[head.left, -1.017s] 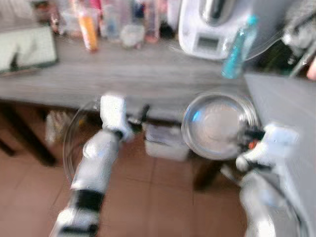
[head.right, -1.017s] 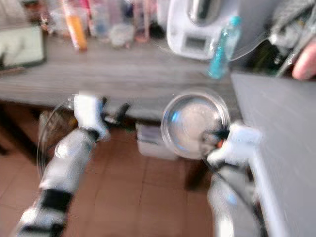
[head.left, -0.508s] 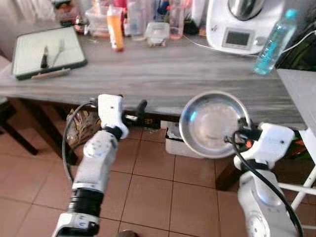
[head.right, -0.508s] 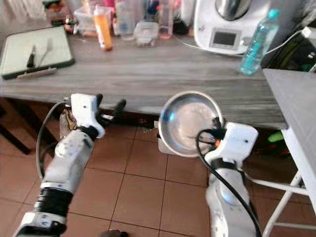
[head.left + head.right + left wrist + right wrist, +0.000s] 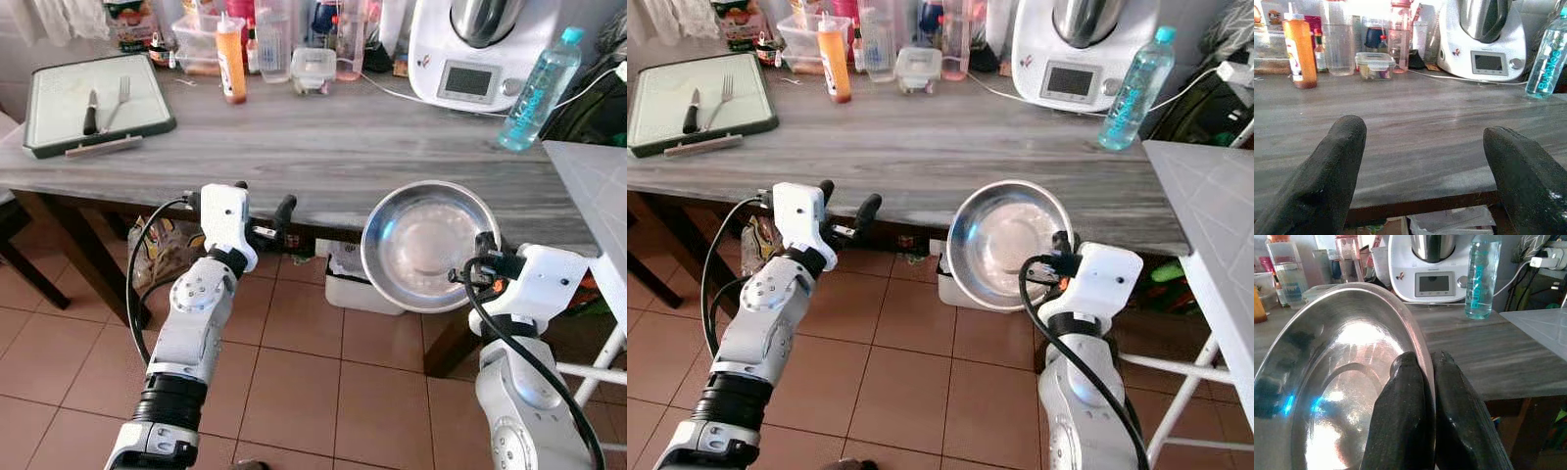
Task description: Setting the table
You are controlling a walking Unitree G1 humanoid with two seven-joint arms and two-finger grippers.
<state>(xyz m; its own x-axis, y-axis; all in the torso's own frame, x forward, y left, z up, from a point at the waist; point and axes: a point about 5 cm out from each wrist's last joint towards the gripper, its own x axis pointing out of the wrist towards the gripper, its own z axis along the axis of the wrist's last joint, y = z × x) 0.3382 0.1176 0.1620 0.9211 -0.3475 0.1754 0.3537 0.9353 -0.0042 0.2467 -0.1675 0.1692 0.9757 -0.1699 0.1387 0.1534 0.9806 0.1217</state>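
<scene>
Steel rim pinched tight in my right jaws (image 5: 482,257) — the bowl (image 5: 426,247) hangs tilted on edge, just off the bench (image 5: 323,162) front. My left jaws (image 5: 265,211) are spread wide and empty, at the bench edge. To do this well, I judge I should level the bowl, lift it over the edge, and land it flat — then release.
</scene>
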